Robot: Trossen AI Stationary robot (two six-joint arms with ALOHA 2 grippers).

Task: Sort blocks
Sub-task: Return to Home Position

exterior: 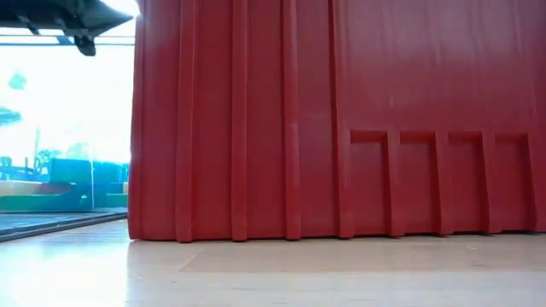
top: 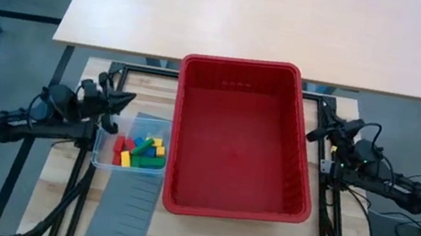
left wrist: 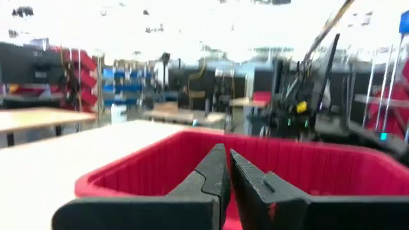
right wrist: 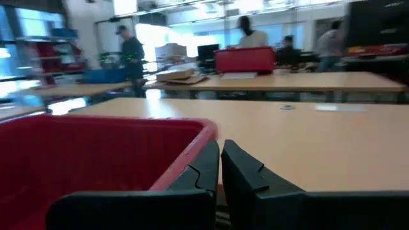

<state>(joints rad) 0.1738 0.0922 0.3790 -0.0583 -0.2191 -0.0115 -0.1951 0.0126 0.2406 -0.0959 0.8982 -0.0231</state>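
blocks (top: 139, 151) lie heaped in the clear tub (top: 105, 160) on the surface, just left of the red bin (top: 177, 130) — their short bars point every which way, sharing no long axis. the step looks like homing: left gripper (left wrist: 227, 153) beside the tub, right gripper (right wrist: 220, 148) beside the bin's other side, both pinched narrow, holding nothing — the next move needs only settling.

The blocks (top: 139, 151), red, yellow, green and blue, lie heaped together in a small clear tub (top: 102, 149).
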